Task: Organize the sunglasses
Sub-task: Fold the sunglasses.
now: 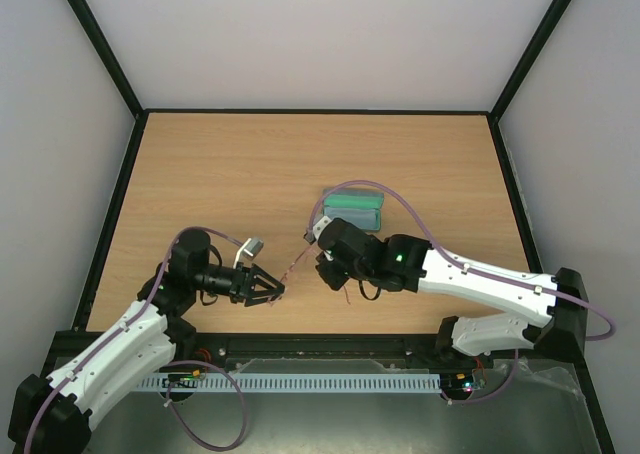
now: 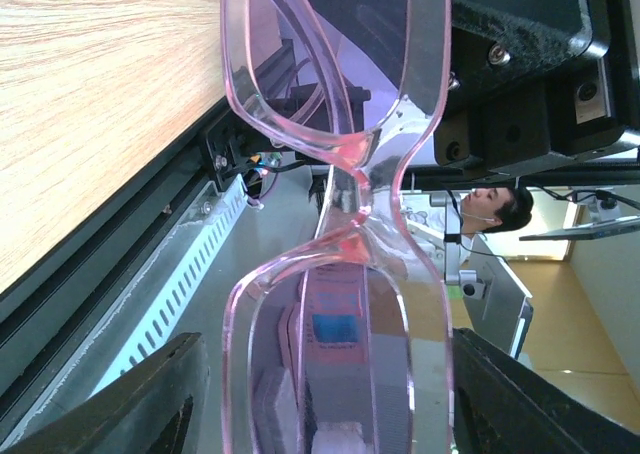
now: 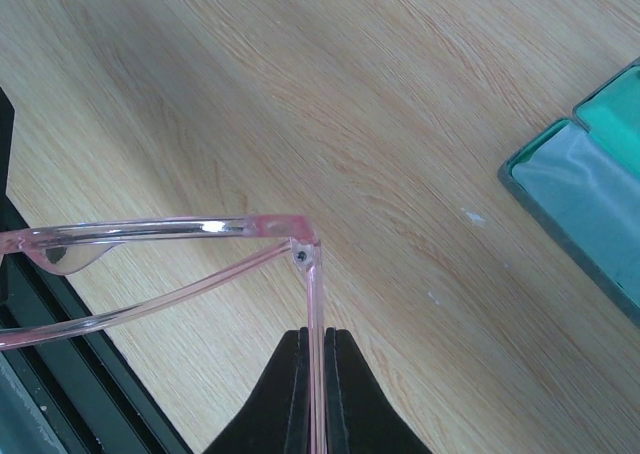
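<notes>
The sunglasses, with a thin pink translucent frame, hang in the air between my two grippers near the table's front edge. My right gripper is shut on one slender arm of them, just behind the hinge; the fingertips pinch the arm in the right wrist view. My left gripper is open, with its jaws on either side of one lens of the sunglasses. In the left wrist view a narrow gap shows beside the left finger.
A grey-blue case with a teal inside lies on the wooden table behind the right gripper; it also shows at the right edge of the right wrist view. A black rail and a white slotted strip run along the table's near edge.
</notes>
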You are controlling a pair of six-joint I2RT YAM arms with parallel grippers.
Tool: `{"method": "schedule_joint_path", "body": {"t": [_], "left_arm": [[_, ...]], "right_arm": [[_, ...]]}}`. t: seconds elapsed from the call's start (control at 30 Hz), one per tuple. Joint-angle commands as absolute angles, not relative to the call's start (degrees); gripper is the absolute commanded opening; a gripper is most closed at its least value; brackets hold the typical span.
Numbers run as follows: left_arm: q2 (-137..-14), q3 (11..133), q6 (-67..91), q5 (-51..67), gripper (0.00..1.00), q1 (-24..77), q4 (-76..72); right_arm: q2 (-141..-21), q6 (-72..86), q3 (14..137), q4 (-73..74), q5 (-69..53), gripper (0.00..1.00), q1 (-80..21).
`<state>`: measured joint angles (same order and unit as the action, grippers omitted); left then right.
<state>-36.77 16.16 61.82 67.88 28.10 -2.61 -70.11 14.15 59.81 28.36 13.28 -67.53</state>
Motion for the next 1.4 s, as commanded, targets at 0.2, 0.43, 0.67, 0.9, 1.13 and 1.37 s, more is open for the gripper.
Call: {"method": "schedule_joint_path", "body": {"t": [0.2,0.43,0.67,0.9,1.13,1.37], "left_arm": [[-37.00,17.31,59.72,68.70,0.61,28.29,-1.24],[-37.47,17.49,59.10,68.48,0.56,28.30,-0.88],[-38.33,17.60,58.30,68.32,0.49,28.30,-0.31],[-38.61,17.99,57.37,67.83,0.49,28.21,0.47],[-39.43,18.64,56.23,67.38,0.48,27.79,0.99],[-40.80,20.98,54.27,66.17,0.48,27.43,2.06]], "right_arm": [[-70.92,13.89,62.56,28.47,14.50,0.01,-68.03],[-71.32,13.98,62.61,28.49,14.60,0.01,-68.03],[-71.53,13.98,62.53,28.08,14.77,0.01,-68.03],[-71.47,14.37,62.66,27.97,15.78,0.15,-68.03],[-67.58,16.25,62.69,28.49,19.49,0.42,-68.03],[-63.94,23.41,59.71,32.35,22.38,0.35,-58.68]]}}
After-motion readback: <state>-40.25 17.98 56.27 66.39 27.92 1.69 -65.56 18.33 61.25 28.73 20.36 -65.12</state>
